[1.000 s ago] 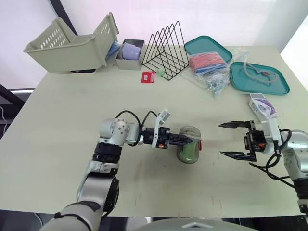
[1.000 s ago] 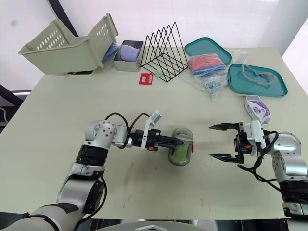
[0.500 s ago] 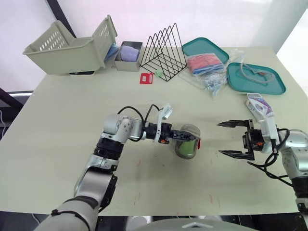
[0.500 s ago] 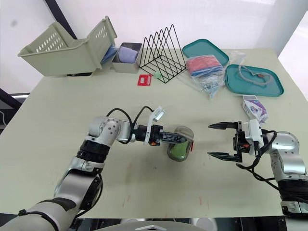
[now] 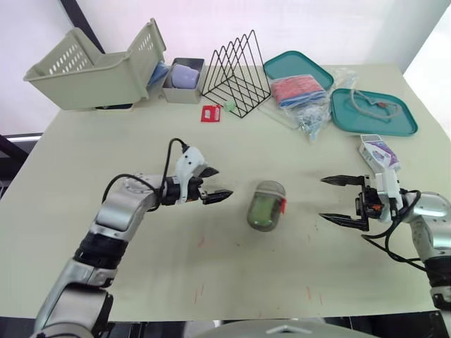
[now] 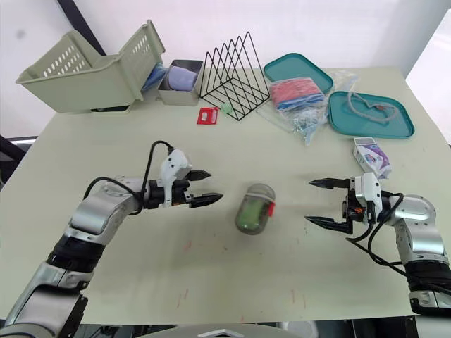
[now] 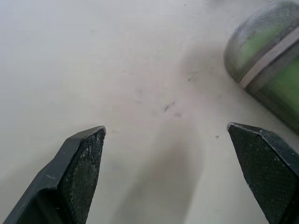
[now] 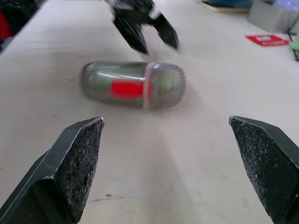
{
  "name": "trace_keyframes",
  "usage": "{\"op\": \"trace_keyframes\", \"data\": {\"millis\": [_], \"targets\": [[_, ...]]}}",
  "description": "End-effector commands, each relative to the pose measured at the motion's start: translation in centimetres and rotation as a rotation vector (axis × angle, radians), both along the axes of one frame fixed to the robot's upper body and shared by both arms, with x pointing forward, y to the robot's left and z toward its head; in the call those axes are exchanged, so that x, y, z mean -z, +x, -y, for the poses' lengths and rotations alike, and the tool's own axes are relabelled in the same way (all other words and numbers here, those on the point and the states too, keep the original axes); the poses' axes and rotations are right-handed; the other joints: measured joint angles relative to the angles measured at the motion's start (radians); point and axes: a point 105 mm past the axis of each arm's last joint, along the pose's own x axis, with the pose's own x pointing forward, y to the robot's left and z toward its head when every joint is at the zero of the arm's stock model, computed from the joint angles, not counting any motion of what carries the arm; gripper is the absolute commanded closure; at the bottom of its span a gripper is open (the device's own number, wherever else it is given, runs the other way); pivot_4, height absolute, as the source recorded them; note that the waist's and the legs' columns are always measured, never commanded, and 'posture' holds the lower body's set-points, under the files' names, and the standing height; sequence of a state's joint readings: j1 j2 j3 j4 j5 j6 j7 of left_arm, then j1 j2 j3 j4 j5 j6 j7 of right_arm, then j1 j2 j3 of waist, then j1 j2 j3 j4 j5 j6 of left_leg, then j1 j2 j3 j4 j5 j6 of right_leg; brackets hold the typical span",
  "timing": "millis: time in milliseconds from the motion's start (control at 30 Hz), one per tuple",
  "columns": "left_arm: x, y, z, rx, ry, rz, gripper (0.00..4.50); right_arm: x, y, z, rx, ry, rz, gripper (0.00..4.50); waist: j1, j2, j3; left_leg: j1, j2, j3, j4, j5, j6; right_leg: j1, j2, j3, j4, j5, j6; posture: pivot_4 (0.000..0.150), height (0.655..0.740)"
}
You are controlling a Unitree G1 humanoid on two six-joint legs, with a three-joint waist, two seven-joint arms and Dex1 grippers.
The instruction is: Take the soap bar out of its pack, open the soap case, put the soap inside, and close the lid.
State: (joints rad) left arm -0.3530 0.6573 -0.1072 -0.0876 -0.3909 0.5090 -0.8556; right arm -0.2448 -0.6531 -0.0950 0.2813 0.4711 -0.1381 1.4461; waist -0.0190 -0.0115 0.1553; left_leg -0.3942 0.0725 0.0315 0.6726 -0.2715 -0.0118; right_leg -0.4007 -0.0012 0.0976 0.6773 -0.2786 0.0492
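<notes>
Between left end effector [image 5: 222,182] and right end effector [image 5: 323,198], soap case [image 5: 266,205]

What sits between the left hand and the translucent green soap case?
Only bare beige tabletop separates the left hand from the translucent green soap case, as the left eye view shows.

From head height we look forward and down over the table [image 5: 84,141]; each wrist camera sits low, close to its surface, facing inward, and both share the soap case [image 8: 133,84].
</notes>
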Motion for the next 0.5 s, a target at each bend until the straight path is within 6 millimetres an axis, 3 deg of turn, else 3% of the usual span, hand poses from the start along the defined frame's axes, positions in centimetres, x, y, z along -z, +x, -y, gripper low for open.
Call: {"op": "trace_keyframes", "data": {"millis": [33, 167, 500], "targets": [[-2.6, 0.0, -0.2, -0.049, -0.042, 0.155, 0.04, -0.6, 0.5, 0.5, 0.049, 0.012, 0.047, 0.00, 0.007, 0.000, 0.000, 0.000, 0.000, 0.000, 0.000, 0.000, 0.000, 0.000, 0.000, 0.000, 0.000, 0.000, 0.000, 0.150, 0.7400], [-3.2, -0.7, -0.8, -0.110, -0.087, 0.207, 0.04, -0.1, 0.7, 0.3, 0.066, 0.022, 0.040, 0.00, 0.007, 0.000, 0.000, 0.000, 0.000, 0.000, 0.000, 0.000, 0.000, 0.000, 0.000, 0.000, 0.000, 0.000, 0.000, 0.150, 0.7400], [-2.1, -2.2, -1.3, -0.167, -0.126, 0.194, 0.04, 0.2, 0.5, -0.2, 0.069, 0.044, 0.032, 0.00, 0.007, 0.000, 0.000, -0.001, 0.000, 0.000, -0.001, 0.000, 0.000, -0.001, 0.001, 0.000, 0.001, 0.000, 0.000, 0.150, 0.7400]]}}
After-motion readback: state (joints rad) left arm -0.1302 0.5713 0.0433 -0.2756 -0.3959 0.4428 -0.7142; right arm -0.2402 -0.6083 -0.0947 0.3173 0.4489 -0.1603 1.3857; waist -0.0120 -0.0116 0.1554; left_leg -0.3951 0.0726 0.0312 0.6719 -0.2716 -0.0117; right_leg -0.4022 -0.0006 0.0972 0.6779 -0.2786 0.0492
